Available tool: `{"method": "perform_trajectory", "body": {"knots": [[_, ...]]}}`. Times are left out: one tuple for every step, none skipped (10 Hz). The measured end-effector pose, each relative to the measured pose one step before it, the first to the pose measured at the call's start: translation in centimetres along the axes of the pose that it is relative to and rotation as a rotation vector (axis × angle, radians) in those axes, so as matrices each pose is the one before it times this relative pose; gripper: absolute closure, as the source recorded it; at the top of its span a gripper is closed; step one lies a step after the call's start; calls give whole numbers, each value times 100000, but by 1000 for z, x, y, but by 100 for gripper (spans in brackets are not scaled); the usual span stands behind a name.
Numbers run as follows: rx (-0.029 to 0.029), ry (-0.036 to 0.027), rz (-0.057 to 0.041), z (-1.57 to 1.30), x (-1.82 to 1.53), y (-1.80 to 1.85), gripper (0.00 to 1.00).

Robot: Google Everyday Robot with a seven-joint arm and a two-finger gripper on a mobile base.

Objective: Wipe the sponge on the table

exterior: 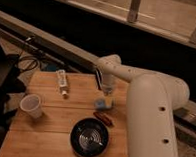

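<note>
The white arm reaches in from the right over the wooden table [48, 135]. Its end effector [106, 91] points down just above the small blue sponge [100, 103], which lies on the table right of centre. The end effector is partly open, but I cannot tell whether it touches the sponge. A dark reddish object [102, 117] lies just in front of the sponge, beside a black bowl [89, 137]. A clear plastic cup [31, 105] stands at the left, and a white tube [62, 82] lies farther back.
</note>
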Motion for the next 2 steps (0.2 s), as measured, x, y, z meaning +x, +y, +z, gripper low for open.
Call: {"method": "perform_trajectory", "body": {"knots": [[1001,-22,-671,-354,-870,73,81],[1955,1448,-1202,-900,232,-834,84]]}}
